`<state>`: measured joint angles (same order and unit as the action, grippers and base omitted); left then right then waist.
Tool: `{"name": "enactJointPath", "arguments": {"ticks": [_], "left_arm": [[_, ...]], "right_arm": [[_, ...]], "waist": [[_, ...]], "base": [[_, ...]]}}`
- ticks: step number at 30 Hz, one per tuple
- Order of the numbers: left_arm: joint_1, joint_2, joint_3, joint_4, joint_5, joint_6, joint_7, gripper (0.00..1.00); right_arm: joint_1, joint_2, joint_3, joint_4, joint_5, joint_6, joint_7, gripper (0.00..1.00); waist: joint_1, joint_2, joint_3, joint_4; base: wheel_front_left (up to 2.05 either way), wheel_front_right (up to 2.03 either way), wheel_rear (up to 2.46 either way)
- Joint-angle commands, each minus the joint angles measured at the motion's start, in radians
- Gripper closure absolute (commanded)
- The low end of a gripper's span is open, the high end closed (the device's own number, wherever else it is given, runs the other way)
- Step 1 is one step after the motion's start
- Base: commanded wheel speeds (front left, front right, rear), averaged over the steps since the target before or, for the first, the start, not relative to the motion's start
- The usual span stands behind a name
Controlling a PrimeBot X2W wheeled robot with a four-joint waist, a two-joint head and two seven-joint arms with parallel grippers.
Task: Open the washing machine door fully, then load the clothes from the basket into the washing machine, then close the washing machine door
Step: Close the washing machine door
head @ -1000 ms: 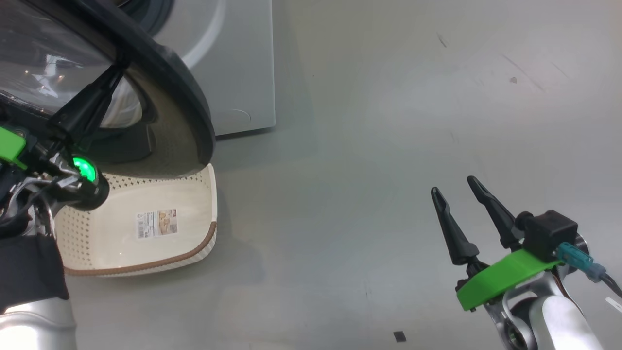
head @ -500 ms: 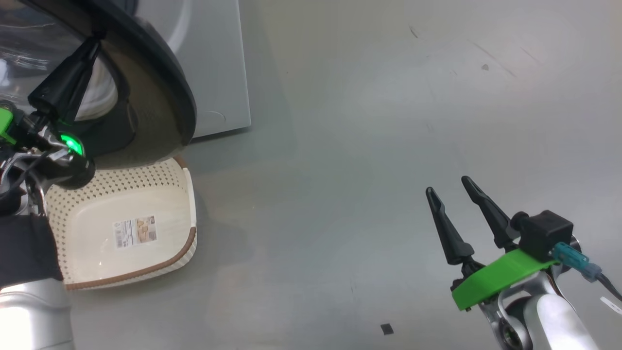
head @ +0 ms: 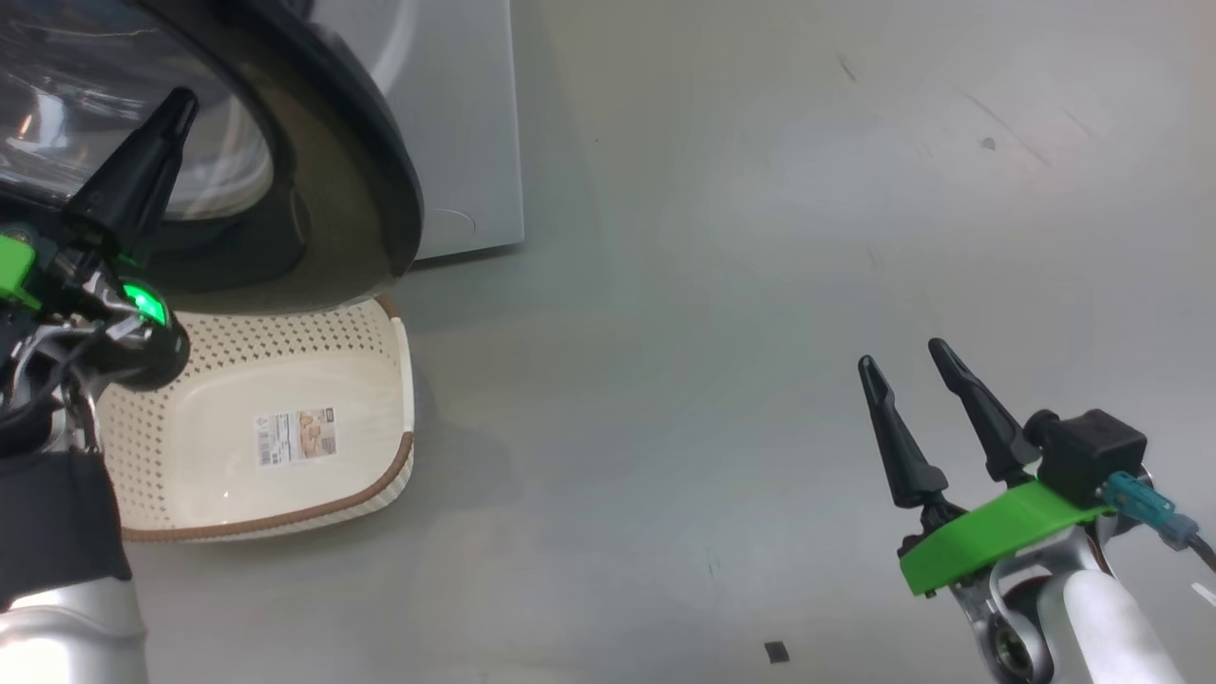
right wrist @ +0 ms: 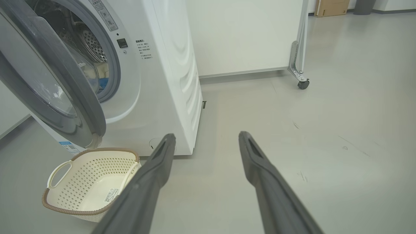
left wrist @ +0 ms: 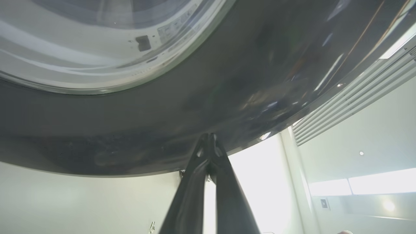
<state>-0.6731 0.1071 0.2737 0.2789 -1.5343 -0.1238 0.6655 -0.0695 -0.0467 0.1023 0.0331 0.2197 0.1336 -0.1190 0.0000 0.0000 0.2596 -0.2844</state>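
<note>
2 shut fingers of the left gripper [head: 174, 106] are near the glossy black rim of the round glass washing machine door [head: 366, 180] at 10 o'clock. They could stop short, leaving it ajar over the empty cream perforated plastic basket [head: 285, 332]. At 4 o'clock the right gripper [head: 904, 357] gapes idle.

The door [head: 361, 190] runs off the head view's top and left edges. Beneath the door, the basket's [head: 397, 380] far rim is hidden, and its label [head: 294, 436] is too small to read. Behind the door, most of the drum [right wrist: 91, 40] is hidden. Whether the left gripper [left wrist: 208, 137] touches the door is unclear.
</note>
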Motion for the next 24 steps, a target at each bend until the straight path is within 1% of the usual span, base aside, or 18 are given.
{"name": "enactJointPath", "arguments": {"ticks": [1,5,6,7,8,9,10,16,20,24], "left_arm": [[-0.003,0.033,0.023,-0.045,-0.006,-0.007,-0.004,1.00],[0.050,0.031,0.002,-0.088,0.041,-0.007,-0.050,1.00],[0.064,0.034,-0.009,-0.097,0.059,-0.007,-0.064,0.95],[0.078,0.040,-0.020,-0.107,0.085,-0.007,-0.086,0.76],[0.090,0.043,-0.033,-0.118,0.108,-0.007,-0.110,0.54],[0.102,0.046,-0.048,-0.132,0.126,-0.007,-0.135,0.35],[0.114,0.048,-0.062,-0.145,0.142,-0.007,-0.160,0.00],[0.206,0.102,-0.180,-0.215,0.256,-0.007,-0.328,0.00],[0.273,0.161,-0.274,-0.239,0.354,-0.007,-0.454,0.00],[0.330,0.217,-0.351,-0.228,0.464,-0.007,-0.585,0.00]], "right_arm": [[-0.041,-0.004,0.012,-0.027,0.000,-0.003,-0.011,0.00],[-0.049,-0.004,-0.003,-0.015,-0.009,-0.003,-0.014,0.00],[-0.051,-0.004,-0.006,-0.013,-0.010,-0.003,-0.014,0.00],[-0.054,-0.004,-0.008,-0.011,-0.013,-0.003,-0.014,0.00],[-0.056,-0.004,-0.011,-0.010,-0.015,-0.003,-0.015,0.00],[-0.058,-0.004,-0.014,-0.009,-0.017,-0.003,-0.015,0.00],[-0.059,-0.004,-0.019,-0.008,-0.020,-0.003,-0.015,0.00],[-0.069,-0.004,-0.038,-0.001,-0.039,-0.003,-0.012,0.00],[-0.068,-0.004,-0.051,-0.002,-0.052,-0.003,-0.007,0.00],[-0.058,-0.004,-0.061,-0.007,-0.064,-0.003,0.000,0.00]], "waist": [[0.0000,0.0000,-0.008,0.017],[0.0000,0.0000,-0.025,0.055],[0.0000,0.0000,-0.029,0.064],[0.0000,0.0000,-0.032,0.073],[0.0000,0.0000,-0.035,0.082],[0.0000,0.0000,-0.039,0.091],[0.0000,0.0000,-0.042,0.100],[0.0000,0.0000,-0.068,0.141],[0.0000,0.0000,-0.090,0.162],[0.0000,0.0000,-0.114,0.180]], "base": [[0.00,0.00,0.00],[0.00,0.00,0.00],[0.00,0.00,0.00],[0.00,0.00,0.00],[0.00,0.00,0.00],[0.00,0.00,0.00],[0.00,0.00,0.00],[0.00,0.00,0.00],[0.00,0.00,0.00],[0.00,0.00,0.00]]}}
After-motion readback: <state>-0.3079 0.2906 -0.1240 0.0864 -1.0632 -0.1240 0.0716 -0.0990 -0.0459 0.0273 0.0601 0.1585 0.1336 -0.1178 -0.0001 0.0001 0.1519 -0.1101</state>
